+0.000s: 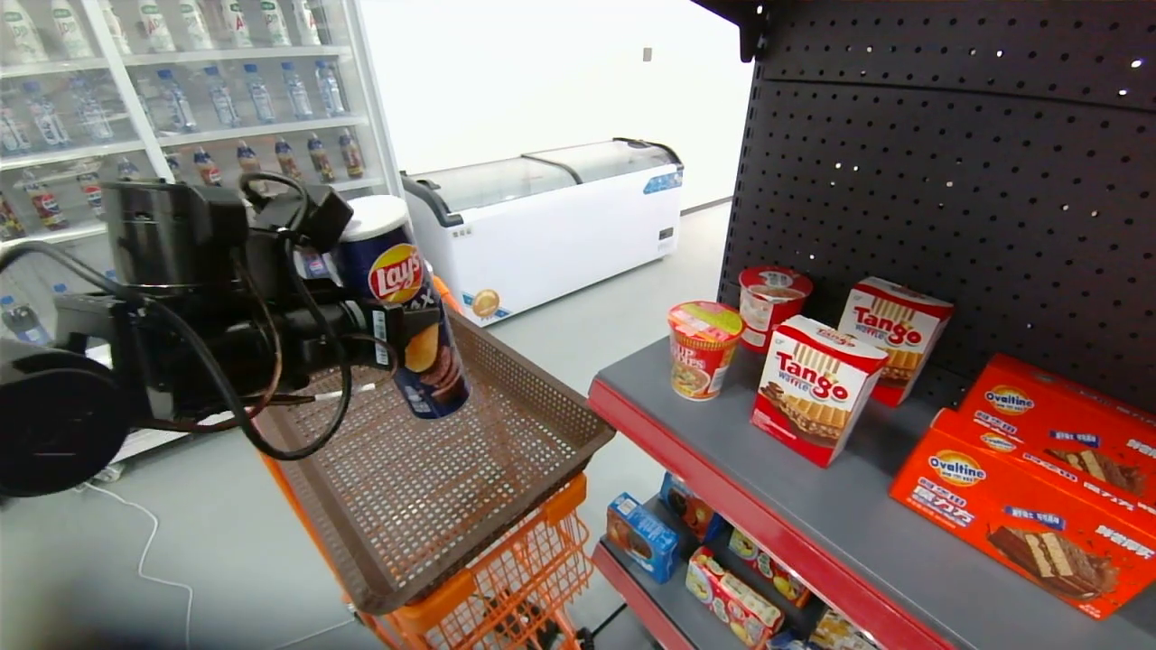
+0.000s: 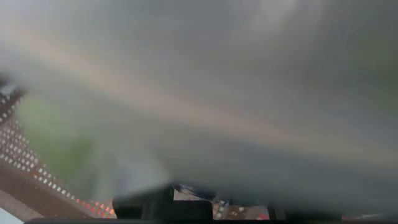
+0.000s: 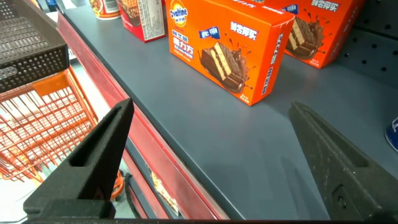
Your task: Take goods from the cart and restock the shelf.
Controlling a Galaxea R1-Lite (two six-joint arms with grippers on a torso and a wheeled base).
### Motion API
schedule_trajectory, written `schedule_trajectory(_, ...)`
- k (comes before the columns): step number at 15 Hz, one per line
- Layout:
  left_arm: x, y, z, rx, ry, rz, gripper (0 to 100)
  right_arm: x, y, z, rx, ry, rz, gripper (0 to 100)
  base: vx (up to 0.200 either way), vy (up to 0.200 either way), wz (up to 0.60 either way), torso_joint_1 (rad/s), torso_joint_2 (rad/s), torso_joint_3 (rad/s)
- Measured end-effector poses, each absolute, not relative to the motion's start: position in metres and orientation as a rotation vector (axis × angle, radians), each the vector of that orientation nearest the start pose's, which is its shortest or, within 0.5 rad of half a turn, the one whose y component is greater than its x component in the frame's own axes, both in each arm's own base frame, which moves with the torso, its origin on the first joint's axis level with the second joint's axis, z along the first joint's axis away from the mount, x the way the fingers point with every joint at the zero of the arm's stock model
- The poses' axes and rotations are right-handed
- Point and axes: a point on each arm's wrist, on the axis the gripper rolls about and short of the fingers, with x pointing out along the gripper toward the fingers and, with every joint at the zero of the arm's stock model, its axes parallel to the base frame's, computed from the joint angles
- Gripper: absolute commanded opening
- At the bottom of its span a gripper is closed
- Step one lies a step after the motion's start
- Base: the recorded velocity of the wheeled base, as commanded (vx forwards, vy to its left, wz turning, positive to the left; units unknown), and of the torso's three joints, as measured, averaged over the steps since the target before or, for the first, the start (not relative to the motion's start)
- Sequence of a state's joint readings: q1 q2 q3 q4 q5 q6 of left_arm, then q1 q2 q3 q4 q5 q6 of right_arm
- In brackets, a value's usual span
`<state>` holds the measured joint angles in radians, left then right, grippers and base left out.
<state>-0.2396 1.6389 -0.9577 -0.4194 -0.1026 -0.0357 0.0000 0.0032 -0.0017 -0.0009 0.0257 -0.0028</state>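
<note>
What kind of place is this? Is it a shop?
Most likely a small shop, or a practice one. There's a shelf with snack boxes on it, a glass-door fridge full of drink bottles, and an orange shopping cart.

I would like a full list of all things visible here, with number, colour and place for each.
chip can: one, blue with white lid, above the cart's tray
cart: one, orange with brown perforated tray, left of the shelf
shelf: one, grey board, red edge, black pegboard back
cup noodles: two, red, shelf's left end
wafer boxes: two, red and white, upright beside the cups
orange boxes: at least two, shelf's right part
small packs: several, mixed colours, lower shelf
freezer: one, white, behind
bottles: many, in the cooler behind
left claw: black, shut on the chip can
right claw: black, open, above the shelf
</note>
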Motion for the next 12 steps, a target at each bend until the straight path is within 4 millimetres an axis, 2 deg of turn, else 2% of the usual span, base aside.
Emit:
schedule_trajectory(3, 0.26, -0.068, 0.235, -0.029, 0.202, -0.377, 0, -0.023, 0.001, 0.076, -0.003, 0.001, 0.025, 100, 0.0, 0.0, 0.0, 0.0, 0.0, 0.0)
schedule_trajectory(5, 0.236, -0.064, 0.24, -0.034, 0.26, -0.433, 0, -0.023, 0.001, 0.076, -0.003, 0.001, 0.025, 100, 0.0, 0.0, 0.0, 0.0, 0.0, 0.0)
schedule_trajectory(7, 0.211, -0.059, 0.235, -0.029, 0.364, -0.49, 0, -0.023, 0.001, 0.076, -0.003, 0.001, 0.025, 100, 0.0, 0.0, 0.0, 0.0, 0.0, 0.0)
schedule_trajectory(8, 0.201, -0.06, 0.235, -0.013, 0.357, -0.524, 0, -0.023, 0.001, 0.076, -0.003, 0.001, 0.026, 100, 0.0, 0.0, 0.0, 0.0, 0.0, 0.0)
schedule_trajectory(10, 0.191, -0.065, 0.24, -0.009, 0.325, -0.636, 0, -0.023, 0.001, 0.076, -0.003, 0.001, 0.025, 100, 0.0, 0.0, 0.0, 0.0, 0.0, 0.0)
schedule_trajectory(12, 0.19, -0.075, 0.254, -0.001, 0.207, -0.804, 0, -0.023, 0.001, 0.076, -0.003, 0.001, 0.025, 100, 0.0, 0.0, 0.0, 0.0, 0.0, 0.0)
